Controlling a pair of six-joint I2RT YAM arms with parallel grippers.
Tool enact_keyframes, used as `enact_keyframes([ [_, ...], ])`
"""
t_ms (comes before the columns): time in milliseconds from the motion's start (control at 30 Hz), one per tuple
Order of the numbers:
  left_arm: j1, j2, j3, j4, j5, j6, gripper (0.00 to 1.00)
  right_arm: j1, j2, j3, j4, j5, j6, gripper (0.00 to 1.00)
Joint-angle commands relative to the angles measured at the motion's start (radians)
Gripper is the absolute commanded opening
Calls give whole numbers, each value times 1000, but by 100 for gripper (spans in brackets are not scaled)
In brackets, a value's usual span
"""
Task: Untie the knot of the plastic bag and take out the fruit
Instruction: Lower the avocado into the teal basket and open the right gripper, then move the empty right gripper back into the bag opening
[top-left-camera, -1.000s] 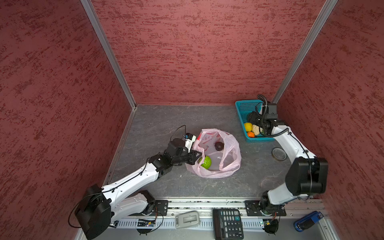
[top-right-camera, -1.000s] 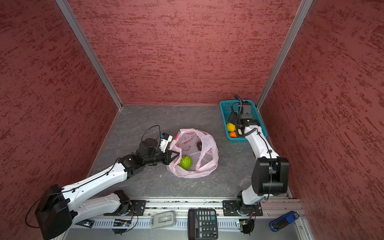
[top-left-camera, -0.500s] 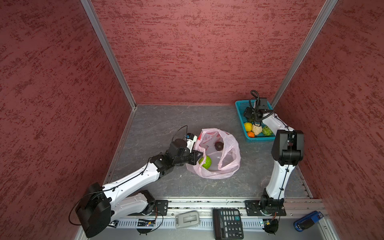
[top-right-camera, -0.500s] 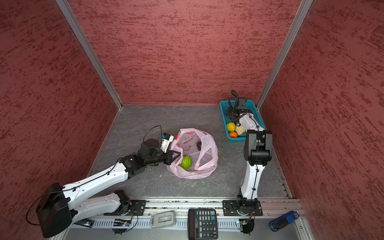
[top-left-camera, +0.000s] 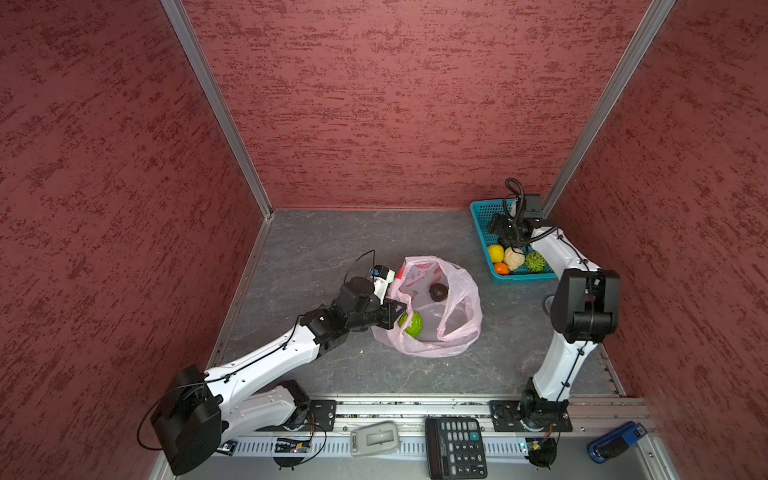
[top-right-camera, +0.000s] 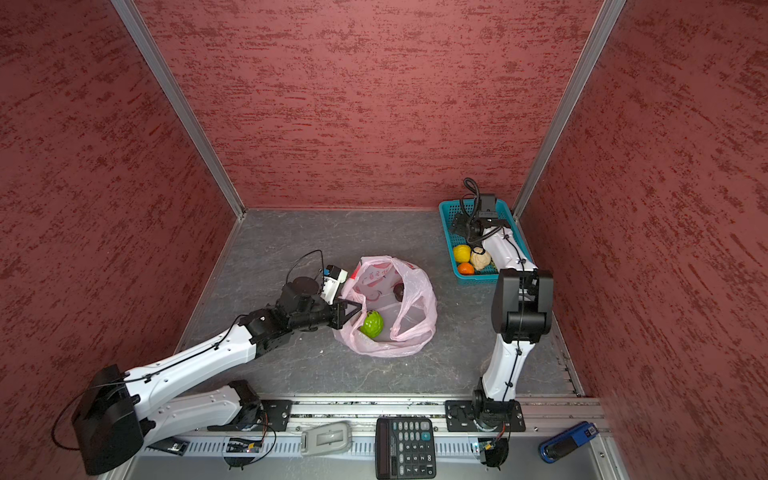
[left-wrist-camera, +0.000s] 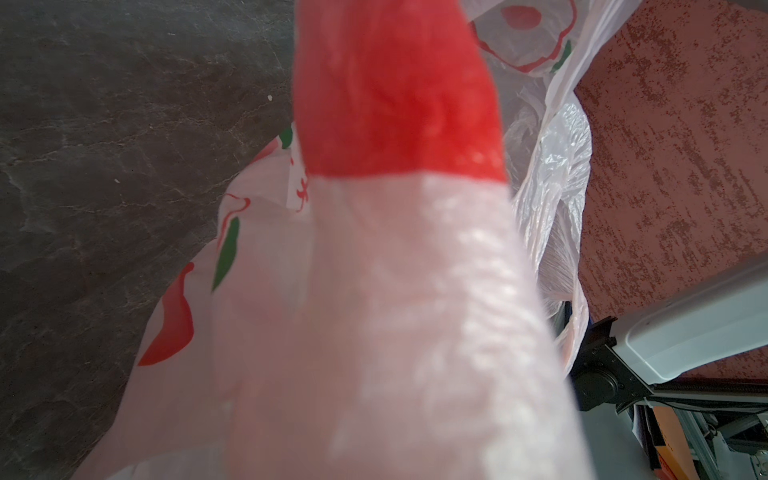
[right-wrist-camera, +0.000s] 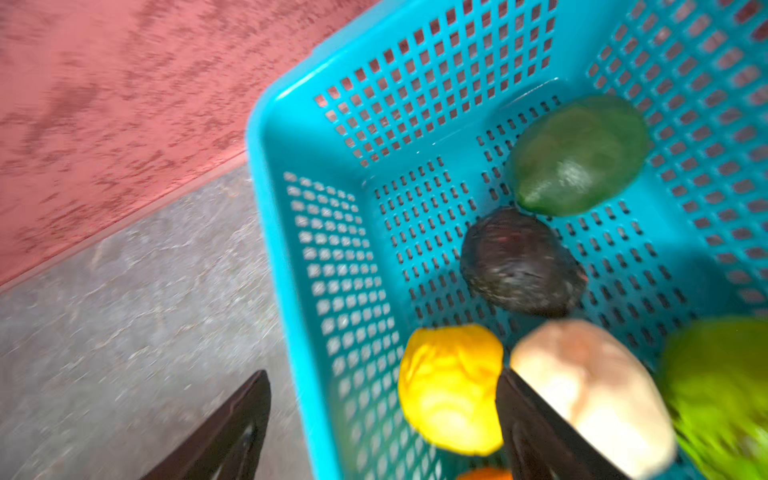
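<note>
The pale-pink plastic bag (top-left-camera: 457, 320) (top-right-camera: 417, 291) lies mid-floor with its mouth open and the handle loops apart; the knot is out of view. Inside it sit two pieces of fruit, a light green one (top-left-camera: 411, 324) (top-right-camera: 372, 324) and a dark brown one (top-left-camera: 438, 292). My left gripper (top-left-camera: 397, 309) (top-right-camera: 353, 309) is shut on the bag's left rim, and the stretched film (left-wrist-camera: 395, 291) hides its jaws in the left wrist view. My right gripper (top-left-camera: 500, 232) (right-wrist-camera: 382, 374) hangs open and empty over the teal basket (right-wrist-camera: 291, 249), above the yellow fruit (right-wrist-camera: 449, 386).
The basket (top-left-camera: 482, 208) stands in the back right corner and also holds cream (right-wrist-camera: 590, 386), dark brown (right-wrist-camera: 519, 262), dark green (right-wrist-camera: 577, 153), light green and orange pieces. Red walls close three sides. A calculator (top-left-camera: 455, 446) lies on the front rail.
My right arm has folded upright, carrying its gripper toward the back of the basket while the jaws widened. The left gripper has kept its hold on the bag, barely moving.
</note>
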Motion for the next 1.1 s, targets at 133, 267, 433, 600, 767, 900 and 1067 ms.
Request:
enact_keyframes([
  [133,-6,-26,24,18,23,27,0,120,-332,-139,-146,-81,23,87],
  [267,-7,-21,38,7,36,38,0,231,-491,-212,-227,-116,70,87],
  [433,-2,-20,50,-6,45,51,0,402,-626,-234,-297,-126,160,88],
  [600,9,-21,48,-10,61,58,0,583,-672,-224,-328,-105,253,88],
  [767,20,-22,47,-18,75,63,0,717,-668,-225,-321,-60,327,88],
  [900,28,-30,48,-23,82,67,0,792,-656,-273,-268,-38,373,88],
  [1067,33,-32,45,-16,89,70,0,819,-631,-387,-174,18,415,87],
])
